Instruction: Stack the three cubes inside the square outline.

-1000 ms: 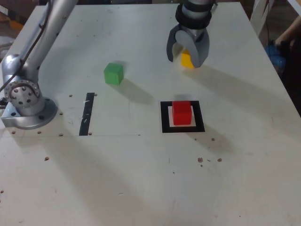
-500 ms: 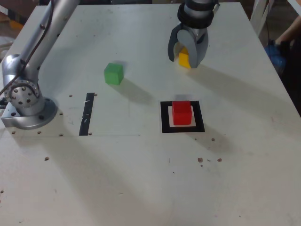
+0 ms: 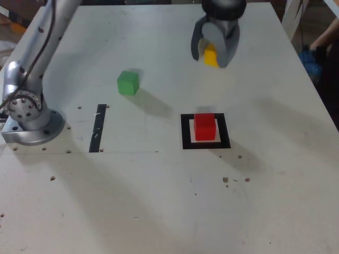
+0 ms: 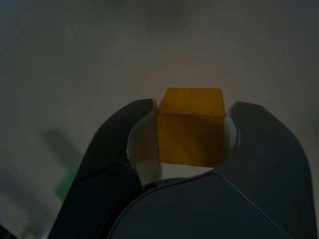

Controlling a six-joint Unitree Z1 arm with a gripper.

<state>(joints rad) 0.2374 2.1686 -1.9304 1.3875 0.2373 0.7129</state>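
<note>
The yellow cube (image 3: 210, 55) is between the two fingers of the gripper (image 3: 210, 60), at the far side of the table (image 3: 127, 196) in the exterior view, right of the middle. The gripper has hold of it: the jaws stand partly open, as wide as the cube, with one finger against each side, and in the wrist view the cube fills the space between the fingertips. It appears raised off the tabletop, with the gripper's shadow falling apart from it, nearer and to the right.

Nearer than the yellow cube, the red cube (image 3: 204, 127) sits upright inside the square outline (image 3: 187, 142), whose black border surrounds it, with some of the white centre showing. Nothing is stacked on the red cube. The green cube (image 3: 128, 83) rests on the table to the left of both, farther away than the square outline, casting a shadow toward the near right. A blurred patch of green also shows beside a finger in the wrist view.

The thin black strip (image 3: 98, 128) lies flat on the left, nearer than the green cube and well apart from the outline. Farther left, the round metal base (image 3: 33, 136) stands on the table, and the arm (image 3: 43, 50) rises from it toward the far side. A person's forearm (image 3: 326, 36) shows beyond the table's right edge.
</note>
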